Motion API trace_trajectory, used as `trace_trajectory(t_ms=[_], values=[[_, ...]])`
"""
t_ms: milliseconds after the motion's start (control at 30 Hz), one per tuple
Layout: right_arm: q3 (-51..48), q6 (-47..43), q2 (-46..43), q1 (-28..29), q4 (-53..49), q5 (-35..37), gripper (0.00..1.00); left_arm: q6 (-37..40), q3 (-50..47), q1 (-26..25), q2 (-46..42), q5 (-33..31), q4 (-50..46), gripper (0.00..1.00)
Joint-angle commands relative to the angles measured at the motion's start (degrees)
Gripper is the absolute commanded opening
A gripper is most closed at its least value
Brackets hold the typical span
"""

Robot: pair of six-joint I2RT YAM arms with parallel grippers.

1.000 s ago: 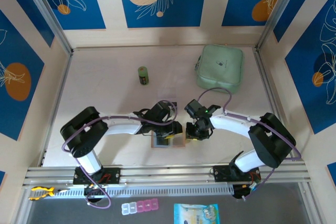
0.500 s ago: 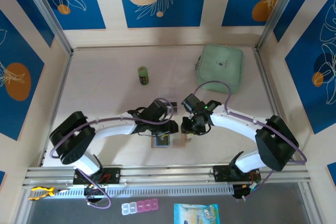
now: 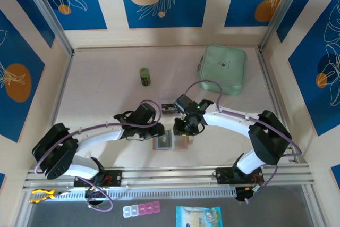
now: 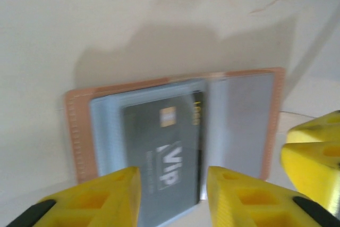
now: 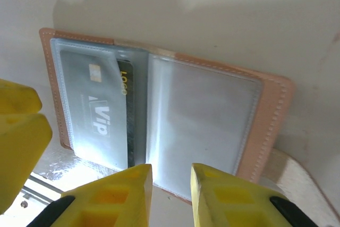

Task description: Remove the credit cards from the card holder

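start at the left end effector (image 4: 172, 180), low over the bench (image 4: 106, 19) with jaws parted by a moderate gap and nothing clamped between them. look straight ahead of it to the credit cards (image 4: 159, 150), a grey one marked vip on top with a darker edge just beside it, tucked into the clear pocket (image 4: 106, 131) on the left half of the card holder (image 4: 79, 126), lying open and flat on the bench. note the long axis of the vip one, pointing toward and away from these jaws, near short edge just in front of the tips and roughly in line with the gap. note also the long axis of the open card holder, running crosswise to that. judge the coming move a pull across the card's width, sideways toward the card holder's fold, not lengthwise. turn to the right end effector (image 5: 171, 174), jaws only narrowly apart, gripping nothing visible, poised at the near edge of the empty right half, just beside its partner. count the left arm as nearer to the credit cards, the right as better placed to pin the card holder down. contact with the card holder: impossible to tell for either.
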Motion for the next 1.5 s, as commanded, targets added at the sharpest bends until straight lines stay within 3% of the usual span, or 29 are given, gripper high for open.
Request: trace_trajectory(t_ms=[0, 333, 1033, 1467], values=[[1.6, 1.6, 1.9, 0.8, 2.8, -4.2, 0.27, 0.9, -2.0, 0.9, -1.0, 0.2, -0.4, 0.31], [1.3, 3.3, 5.5, 1.4, 7.2, -6.8, 0.27, 0.8, -3.9, 1.4, 2.5, 2.2, 2.5, 0.21], [-0.7, 4.4, 9.4, 1.6, 13.2, -10.4, 0.27, 0.4, -5.2, 1.3, 2.7, 1.0, 1.4, 0.18], [0.2, 2.9, 10.1, 2.7, 7.8, -5.1, 0.27, 0.2, -5.5, 1.4, 2.8, 1.1, 1.4, 0.18]])
